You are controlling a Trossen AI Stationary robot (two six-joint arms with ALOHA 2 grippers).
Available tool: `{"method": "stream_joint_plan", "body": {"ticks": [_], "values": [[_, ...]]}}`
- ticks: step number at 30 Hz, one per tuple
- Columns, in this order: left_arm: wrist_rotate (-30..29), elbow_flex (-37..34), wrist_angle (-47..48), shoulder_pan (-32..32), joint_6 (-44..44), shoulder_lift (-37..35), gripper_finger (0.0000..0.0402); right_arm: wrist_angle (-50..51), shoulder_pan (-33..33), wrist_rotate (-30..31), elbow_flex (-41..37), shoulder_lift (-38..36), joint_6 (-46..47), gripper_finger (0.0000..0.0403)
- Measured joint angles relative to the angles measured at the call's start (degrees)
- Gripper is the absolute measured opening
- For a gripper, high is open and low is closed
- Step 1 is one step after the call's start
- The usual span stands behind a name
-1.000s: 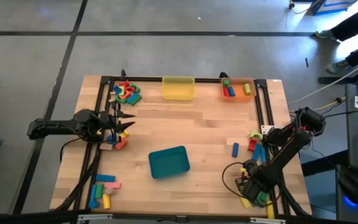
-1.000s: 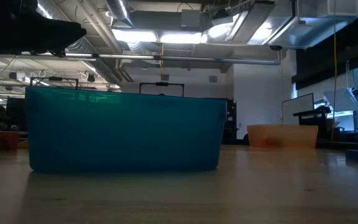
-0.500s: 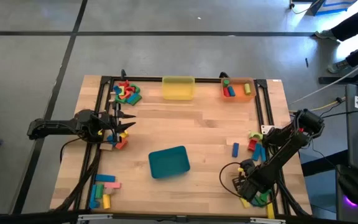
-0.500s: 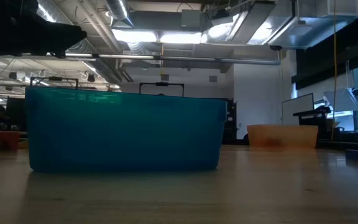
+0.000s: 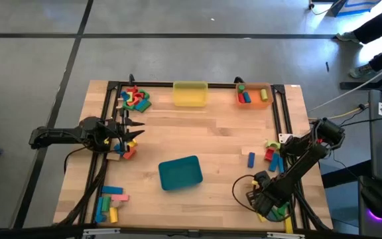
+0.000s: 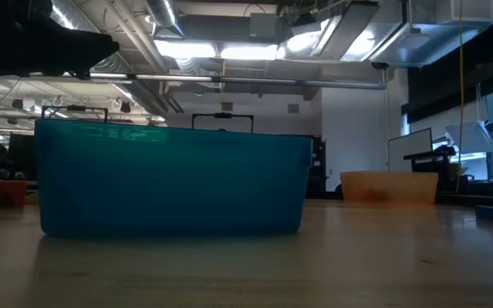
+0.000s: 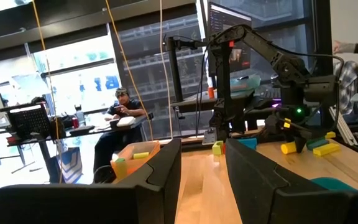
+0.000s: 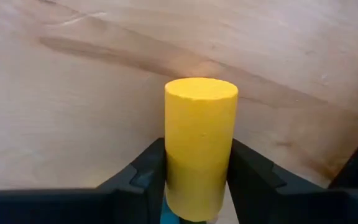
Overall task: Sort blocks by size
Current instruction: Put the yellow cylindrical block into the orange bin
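Block in grip: I see a plain yellow cylinder point(image 8: 200, 143), smooth, flat-ended, matte.
Right gripper point(image 5: 262, 202): clenched on that cylinder at lower right of the high view, both fingers point(image 8: 143, 171) against its sides.
Left gripper point(image 5: 132, 129): at left-centre above loose blocks point(image 5: 127, 150); fingers parted, nothing between them.
Other blocks: piles at upper left point(image 5: 134, 98), lower left point(image 5: 109, 202); four in the orange tray point(image 5: 254, 95).
Writing: I read none.

cylinder block point(image 8: 200, 143): yellow | trays: teal point(image 5: 180, 172), yellow point(image 5: 190, 93), orange point(image 5: 254, 95) | table point(image 5: 217, 139): light wood | fingers point(image 8: 143, 171): dark
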State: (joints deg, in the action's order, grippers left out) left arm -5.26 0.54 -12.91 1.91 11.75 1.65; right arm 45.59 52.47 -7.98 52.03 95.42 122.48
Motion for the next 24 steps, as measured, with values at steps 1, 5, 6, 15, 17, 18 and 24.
{"method": "stream_joint_plan", "body": {"ticks": [1, 5, 6, 15, 17, 18, 24], "values": [[0.0, 0.0, 0.0, 0.0, 0.0, 0.0, 0.0111, -0.2, 0.0, 0.1, 0.6, -0.4, 0.0, 0.014], [0.0, 0.0, -0.2, 0.0, 0.0, 0.0, 0.0111, 2.6, 0.0, 3.3, 2.1, -3.6, -1.0, 0.0148], [0.0, 0.0, -0.2, 0.0, 0.0, 0.0, 0.0111, 3.1, 0.0, 5.2, 2.5, -4.3, -1.3, 0.0147], [0.0, 0.0, -0.2, 0.0, 0.0, 0.0, 0.0111, 7.8, -5.9, 19.4, 3.5, -12.4, -10.9, 0.0147], [0.0, 0.0, -0.1, 0.0, 0.1, 0.0, 0.0111, 8.7, -8.6, 21.3, 3.5, -13.4, -15.5, 0.0149], [0.0, 0.0, -0.2, 0.0, 0.1, 0.0, 0.0111, 9.2, -10.2, 22.6, 3.5, -13.9, -18.2, 0.0148], [0.0, 0.0, -0.1, 0.0, 0.0, 0.0, 0.0111, 11.5, -21.1, 31.4, 3.5, -16.8, -36.3, 0.0146]]}}
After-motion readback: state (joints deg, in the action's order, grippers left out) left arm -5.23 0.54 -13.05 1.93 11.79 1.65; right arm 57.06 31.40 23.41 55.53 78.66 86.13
